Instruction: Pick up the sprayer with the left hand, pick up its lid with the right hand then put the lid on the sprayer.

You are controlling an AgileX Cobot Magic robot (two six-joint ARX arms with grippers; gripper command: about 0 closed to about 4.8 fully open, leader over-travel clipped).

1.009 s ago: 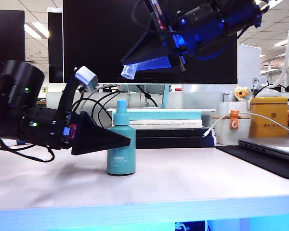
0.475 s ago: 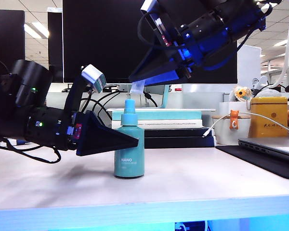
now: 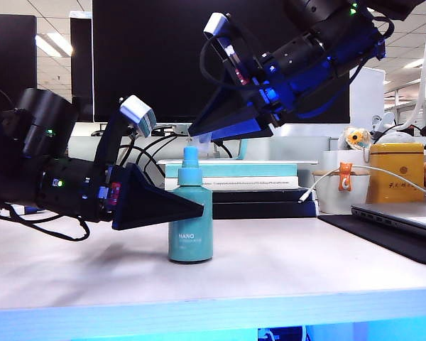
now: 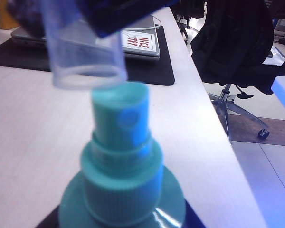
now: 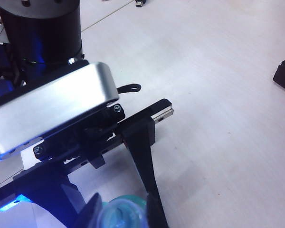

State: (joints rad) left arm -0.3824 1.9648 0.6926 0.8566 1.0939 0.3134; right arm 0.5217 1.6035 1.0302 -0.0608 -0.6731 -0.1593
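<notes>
**Hovering lid over nozzle, bottle clamped on table**

Gripping the small teal cylindrical plastic sprayer around its upper body, the left hand, a matte black pointed wedge gripper with a green light, comes in level from the left of the exterior view. Jaws are partway closed on the bottle, one finger crossing in front of it just above the white "NANO" lettering. Sprayer stands upright with its base on the pale tabletop.

Right hand, the black wedge gripper lit blue-purple, slopes down from upper right. Jaws are narrowly set, pinching the tiny clear tube-shaped plastic lid at its tips. Lid's open end faces down, directly above the lighter teal spray nozzle. Left wrist view shows the lid slightly tilted, its rim just above the nozzle top and offset a little to one side; touching or a hair apart, cannot tell. Right wrist view shows the nozzle between the black fingers of the right hand.

Behind the bottle: stack of books under a large dark monitor. Far right: yellow tin and dark laptop on a black mat.
</notes>
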